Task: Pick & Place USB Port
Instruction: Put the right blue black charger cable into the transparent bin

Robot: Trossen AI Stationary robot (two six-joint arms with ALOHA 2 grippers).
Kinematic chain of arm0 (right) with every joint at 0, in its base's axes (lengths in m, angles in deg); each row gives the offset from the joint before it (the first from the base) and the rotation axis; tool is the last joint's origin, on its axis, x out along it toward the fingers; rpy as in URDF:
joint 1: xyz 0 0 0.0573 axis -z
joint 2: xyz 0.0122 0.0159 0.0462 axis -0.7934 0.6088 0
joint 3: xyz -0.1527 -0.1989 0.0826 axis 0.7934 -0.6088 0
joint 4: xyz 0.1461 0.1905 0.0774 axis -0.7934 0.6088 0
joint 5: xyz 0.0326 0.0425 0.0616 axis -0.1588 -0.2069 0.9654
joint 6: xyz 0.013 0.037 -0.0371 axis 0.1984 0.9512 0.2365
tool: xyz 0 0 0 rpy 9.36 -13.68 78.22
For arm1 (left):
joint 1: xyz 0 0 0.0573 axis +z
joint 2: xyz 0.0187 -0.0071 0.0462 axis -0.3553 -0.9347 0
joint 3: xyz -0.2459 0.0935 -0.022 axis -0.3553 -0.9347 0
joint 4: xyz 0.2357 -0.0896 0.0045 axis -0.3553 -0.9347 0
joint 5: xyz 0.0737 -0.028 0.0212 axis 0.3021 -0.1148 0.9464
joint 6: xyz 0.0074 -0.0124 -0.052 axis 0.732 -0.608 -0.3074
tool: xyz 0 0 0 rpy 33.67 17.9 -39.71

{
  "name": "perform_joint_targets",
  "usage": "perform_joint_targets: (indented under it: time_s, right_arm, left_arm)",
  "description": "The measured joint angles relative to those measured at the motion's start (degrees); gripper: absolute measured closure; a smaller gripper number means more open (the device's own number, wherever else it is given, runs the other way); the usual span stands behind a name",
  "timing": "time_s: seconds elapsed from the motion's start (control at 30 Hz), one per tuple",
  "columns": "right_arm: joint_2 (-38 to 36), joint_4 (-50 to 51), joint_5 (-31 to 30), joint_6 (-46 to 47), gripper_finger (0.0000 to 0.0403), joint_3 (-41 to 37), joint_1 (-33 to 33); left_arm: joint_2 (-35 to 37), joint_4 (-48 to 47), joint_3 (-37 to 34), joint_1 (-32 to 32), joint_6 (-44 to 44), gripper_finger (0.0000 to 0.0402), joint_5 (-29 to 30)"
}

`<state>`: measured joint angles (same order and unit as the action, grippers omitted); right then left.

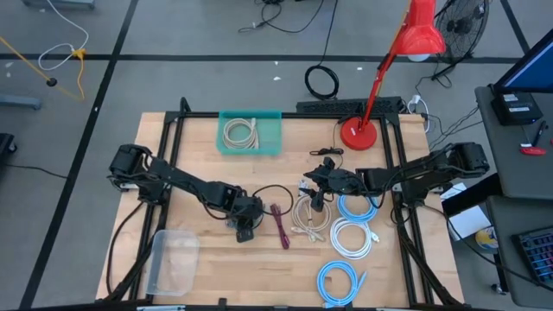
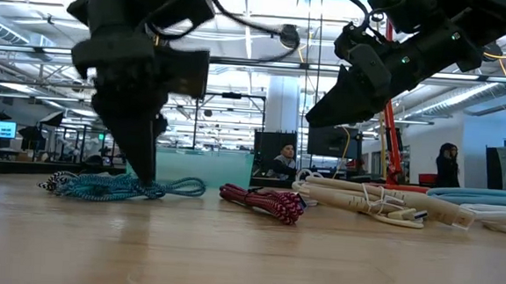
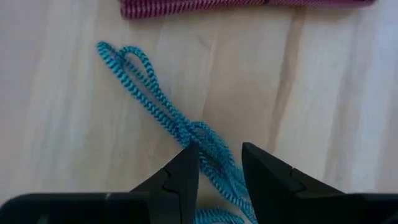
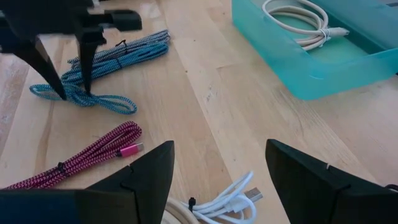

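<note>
Left gripper [image 3: 219, 167] partly open around blue braided cable [image 3: 163, 104], right gripper [image 4: 219, 163] open above table; loose loops likely to slip out when lifted.

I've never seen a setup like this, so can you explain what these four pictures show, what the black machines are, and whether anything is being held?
These are two dark robot arms working at a wooden table. One picture looks straight down from above, one looks level across the tabletop, and two come from cameras on the arms' wrists.

The left gripper is down at the table with its jaws around a teal braided cable; the cable still lies on the wood, not lifted. The right gripper hangs open above the table, holding nothing.

Also on the table: a magenta braided cable, a pile of white cables, coiled light-blue cables, a teal bin with a cream cable inside, a clear plastic container and a red desk lamp.
</note>
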<state>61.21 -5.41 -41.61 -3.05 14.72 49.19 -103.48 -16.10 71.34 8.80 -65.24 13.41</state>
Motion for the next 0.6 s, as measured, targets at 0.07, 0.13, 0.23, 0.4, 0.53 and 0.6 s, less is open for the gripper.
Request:
perform_joint_targets:
  time_s: [0.07, 0.13, 0.23, 0.4, 0.53, 0.6]
  right_arm:
    - [0.0, 0.0, -0.1, 0.0, 0.0156, 0.0, 0.0]
    - [0.0, 0.0, -0.1, 0.0, 0.0156, 0.0, 0.0]
    - [0.0, 0.0, -0.1, 0.0, 0.0156, 0.0, 0.0]
    - [0.0, 0.0, -0.2, 0.0, 0.0156, 0.0, 0.0]
    - [0.0, 0.0, -0.2, 0.0, 0.0156, 0.0, 0.0]
    - [0.0, 0.0, -0.1, 0.0, 0.0156, 0.0, 0.0]
  left_arm:
    - [-0.6, 0.2, 0.0, 0.0, 0.0, 0.0275, -0.3]
    - [-1.2, 0.2, 0.1, 0.0, 0.0, 0.0275, -0.6]
    - [-1.3, 0.1, 0.1, 0.0, -0.1, 0.0278, -0.6]
    - [-1.4, -0.4, 0.1, 0.6, 0.0, 0.0353, -0.6]
    - [-1.4, -0.4, 0.1, 1.1, 0.6, 0.0386, -1.0]
    - [-0.5, -1.1, 0.0, 1.1, 1.8, 0.0392, -0.6]
